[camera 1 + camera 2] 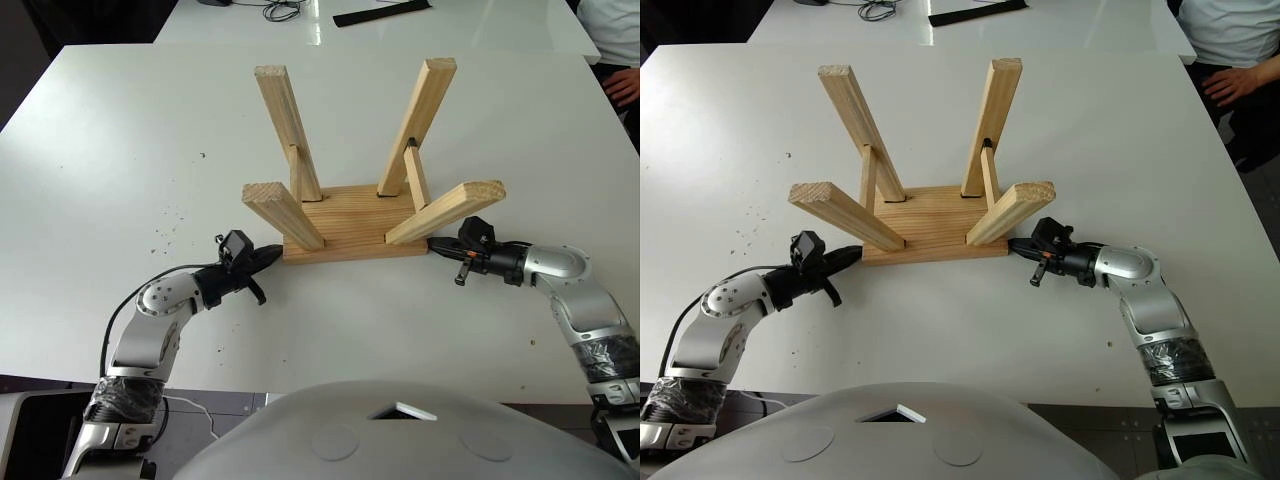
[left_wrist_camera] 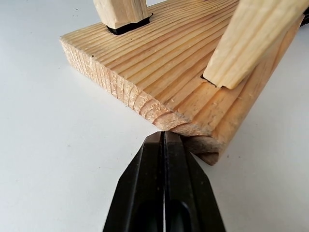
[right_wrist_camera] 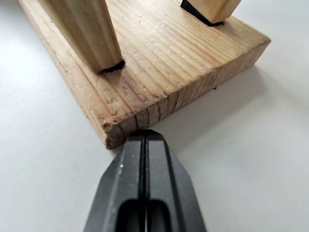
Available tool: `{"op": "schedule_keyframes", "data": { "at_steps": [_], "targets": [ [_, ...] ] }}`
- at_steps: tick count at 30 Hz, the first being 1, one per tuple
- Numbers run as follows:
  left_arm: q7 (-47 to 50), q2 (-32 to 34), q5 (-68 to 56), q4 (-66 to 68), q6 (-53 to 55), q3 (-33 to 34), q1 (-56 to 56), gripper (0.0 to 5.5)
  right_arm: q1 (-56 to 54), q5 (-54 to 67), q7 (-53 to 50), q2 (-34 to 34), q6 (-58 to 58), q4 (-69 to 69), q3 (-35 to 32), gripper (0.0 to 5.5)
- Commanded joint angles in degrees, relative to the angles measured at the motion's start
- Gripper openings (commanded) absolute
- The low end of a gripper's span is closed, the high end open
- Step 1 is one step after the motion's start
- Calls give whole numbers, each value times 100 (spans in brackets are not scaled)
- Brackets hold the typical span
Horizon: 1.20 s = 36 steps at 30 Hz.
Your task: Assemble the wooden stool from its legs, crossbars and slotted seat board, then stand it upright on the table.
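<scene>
The wooden stool lies upside down on the white table [image 1: 120,130], its seat board [image 1: 350,215] flat and several legs [image 1: 285,115] splaying upward from the slots. Two short crossbars [image 1: 415,175] stand between the legs. My left gripper [image 1: 274,254] is shut, its black tip touching the board's near left corner [image 2: 166,121]. My right gripper [image 1: 433,243] is shut too, its tip pressed against the board's near right corner [image 3: 113,130]. Neither gripper holds anything.
Small dark specks [image 1: 165,232] lie on the table left of the stool. A second white table behind carries cables [image 1: 283,10] and a black strip [image 1: 380,12]. A person's hand [image 1: 625,85] rests at the far right edge.
</scene>
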Motion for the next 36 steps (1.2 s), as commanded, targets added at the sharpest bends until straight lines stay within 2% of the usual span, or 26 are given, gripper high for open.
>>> {"op": "schedule_keyframes", "data": {
  "at_steps": [1,6,16,27,30,36],
  "targets": [
    [-87,199,38,73,38,119,88,1,151,-123,20,-50,176,82,78,0],
    [-309,319,-83,-163,143,86,210,1,213,-132,-13,-46,149,75,74,0],
    [-124,-11,-53,-226,208,-100,74,1,222,-94,69,-42,195,-58,162,0],
    [-238,10,-154,-593,350,-247,159,1,260,151,252,6,464,-531,262,0],
    [-498,260,-344,-1035,448,-193,447,1,548,405,429,-244,643,-1056,92,0],
    [-1046,1011,-841,-1957,738,317,1349,1,1340,887,807,-838,942,-2115,-336,0]
  ]
}}
